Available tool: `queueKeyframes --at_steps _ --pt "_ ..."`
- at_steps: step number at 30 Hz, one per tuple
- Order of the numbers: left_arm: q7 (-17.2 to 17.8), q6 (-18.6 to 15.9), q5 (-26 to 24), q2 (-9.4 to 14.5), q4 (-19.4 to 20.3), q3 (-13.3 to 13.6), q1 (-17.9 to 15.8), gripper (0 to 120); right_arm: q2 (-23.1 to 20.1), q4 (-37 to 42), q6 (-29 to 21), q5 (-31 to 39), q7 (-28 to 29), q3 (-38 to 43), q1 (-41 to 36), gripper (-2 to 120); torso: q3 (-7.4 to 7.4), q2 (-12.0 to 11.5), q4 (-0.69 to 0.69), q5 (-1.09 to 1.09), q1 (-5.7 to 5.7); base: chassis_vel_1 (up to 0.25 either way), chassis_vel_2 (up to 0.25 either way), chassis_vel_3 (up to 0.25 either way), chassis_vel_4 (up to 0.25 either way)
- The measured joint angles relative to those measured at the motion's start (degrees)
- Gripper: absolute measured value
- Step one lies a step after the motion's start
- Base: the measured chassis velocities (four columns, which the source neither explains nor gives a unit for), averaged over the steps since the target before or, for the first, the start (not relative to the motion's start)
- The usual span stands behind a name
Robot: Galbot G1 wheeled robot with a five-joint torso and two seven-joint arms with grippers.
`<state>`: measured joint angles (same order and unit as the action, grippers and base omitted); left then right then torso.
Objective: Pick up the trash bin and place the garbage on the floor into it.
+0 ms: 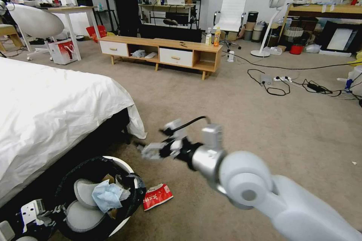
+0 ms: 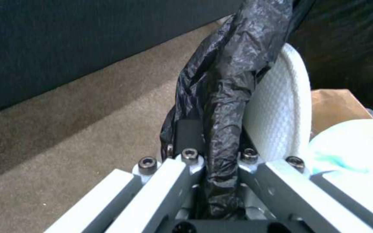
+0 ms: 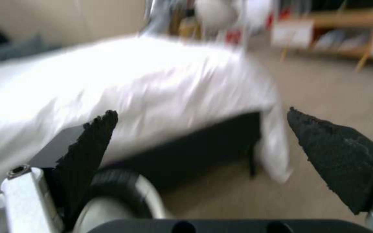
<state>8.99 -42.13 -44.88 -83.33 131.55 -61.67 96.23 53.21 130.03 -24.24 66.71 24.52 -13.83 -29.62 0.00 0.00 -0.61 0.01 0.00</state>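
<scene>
Beige carpet floor (image 1: 233,98) runs beside a white bed (image 1: 49,105). Your left gripper (image 2: 214,181) has its fingers (image 2: 277,181) pinching the bag-lined rim of the trash bin (image 1: 124,165); a blue face mask (image 1: 107,195) and brown paper bag (image 2: 333,105) lie inside. Your right gripper (image 3: 204,129) hangs above the floor, fingers (image 3: 337,152) spread and empty. A red-white snack wrapper (image 1: 157,196) lies on the floor just beside the bin, below those fingers.
</scene>
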Motion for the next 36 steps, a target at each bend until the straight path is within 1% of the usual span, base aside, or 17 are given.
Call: queueKeyframes --at_steps 2,3,5,6,11,12,16,18,19,20,22,23,28,31,33,34,36 --pt "-0.24 0.0 0.05 -0.11 0.11 0.0 0.18 2 -1.33 0.59 3.65 -3.98 -1.48 4.33 -2.94 100 0.0 0.0 -0.01 0.0 0.0 0.0 0.0 0.0 0.0" --pt "-0.24 0.0 0.05 -0.11 0.11 0.0 0.18 2 -1.33 0.59 3.65 -3.98 -1.48 4.33 -2.94 100 0.0 0.0 -0.01 0.0 0.0 0.0 0.0 0.0 0.0" --pt "-0.35 0.0 0.06 -0.19 0.31 -0.06 0.22 2 -3.09 1.13 7.65 -7.79 -3.51 11.59 -7.07 100 0.0 0.0 -0.02 0.0 0.0 0.0 0.0 0.0 0.0" --pt "-0.35 0.0 0.06 -0.19 0.31 -0.06 0.22 2 -3.09 1.13 7.65 -7.79 -3.51 11.59 -7.07 100 0.0 0.0 -0.02 0.0 0.0 0.0 0.0 0.0 0.0" --pt "-0.51 0.0 0.01 -0.57 0.51 -0.17 0.13 2 -4.07 2.07 12.17 -11.57 -4.0 22.74 -14.38 100 0.0 0.0 -0.05 -0.01 0.0 0.0 0.0 0.0 0.0" --pt "-0.51 0.0 0.01 -0.57 0.51 -0.17 0.13 2 -4.07 2.07 12.17 -11.57 -4.0 22.74 -14.38 100 0.0 0.0 -0.05 -0.01 0.0 0.0 0.0 0.0 0.0" --pt "-0.9 0.0 0.04 -1.79 1.67 -1.43 1.08 2 -2.23 2.02 15.07 -16.64 -3.91 27.83 -18.54 100 0.0 0.0 0.03 -0.01 0.0 0.0 0.0 0.0 0.0" --pt "-0.91 0.0 0.09 -1.98 2.0 -1.67 1.24 2 -1.75 2.01 15.72 -18.51 -3.95 29.11 -19.85 100 0.0 0.0 0.02 -0.01 0.0 0.0 0.0 0.0 0.0" --pt "-0.95 0.0 0.24 -2.19 2.36 -1.85 1.41 2 -1.29 2.0 16.59 -21.43 -4.21 30.58 -21.54 100 0.0 0.0 0.01 -0.01 0.0 0.0 0.0 0.0 0.0" --pt "-0.95 0.0 0.24 -2.19 2.36 -1.85 1.41 2 -1.29 2.0 16.59 -21.43 -4.21 30.58 -21.54 100 0.0 0.0 0.01 -0.01 0.0 0.0 0.0 0.0 0.0" --pt "-0.99 0.0 0.39 -2.53 2.95 -1.98 1.67 2 -0.48 2.51 18.14 -28.61 -5.04 34.56 -26.63 100 0.0 0.0 -0.02 0.0 0.0 0.0 0.0 0.0 0.0" --pt "-0.99 0.0 0.39 -2.53 2.95 -1.98 1.67 2 -0.48 2.51 18.14 -28.61 -5.04 34.56 -26.63 100 0.0 0.0 -0.02 0.0 0.0 0.0 0.0 0.0 0.0" --pt "-1.11 0.0 0.95 -2.73 2.88 -1.15 1.59 2 1.26 4.46 20.71 -38.44 -5.71 41.26 -37.98 100 0.0 0.0 -0.04 -0.01 0.0 0.0 0.0 0.0 0.0" --pt "-1.28 0.0 1.35 -2.81 2.67 -0.73 1.55 2 2.42 4.86 21.43 -41.68 -5.51 42.09 -41.31 100 0.0 0.0 -0.03 -0.01 0.0 0.0 0.0 0.0 0.0" --pt "-1.34 0.0 1.62 -2.92 2.57 -0.31 1.44 2 4.58 5.31 21.98 -45.62 -5.2 42.49 -44.71 100 0.0 0.01 -0.02 -0.01 0.0 0.0 0.0 0.0 0.0" --pt "-1.34 0.0 1.62 -2.92 2.57 -0.31 1.44 2 4.58 5.31 21.98 -45.62 -5.2 42.49 -44.71 100 0.0 0.01 -0.02 -0.01 0.0 0.0 0.0 0.0 0.0" --pt "-1.56 0.0 2.05 -3.11 2.51 0.3 1.34 2 7.42 5.71 22.83 -50.15 -5.1 42.68 -47.88 100 0.0 0.0 -0.02 -0.01 0.0 0.0 0.0 0.0 0.0"
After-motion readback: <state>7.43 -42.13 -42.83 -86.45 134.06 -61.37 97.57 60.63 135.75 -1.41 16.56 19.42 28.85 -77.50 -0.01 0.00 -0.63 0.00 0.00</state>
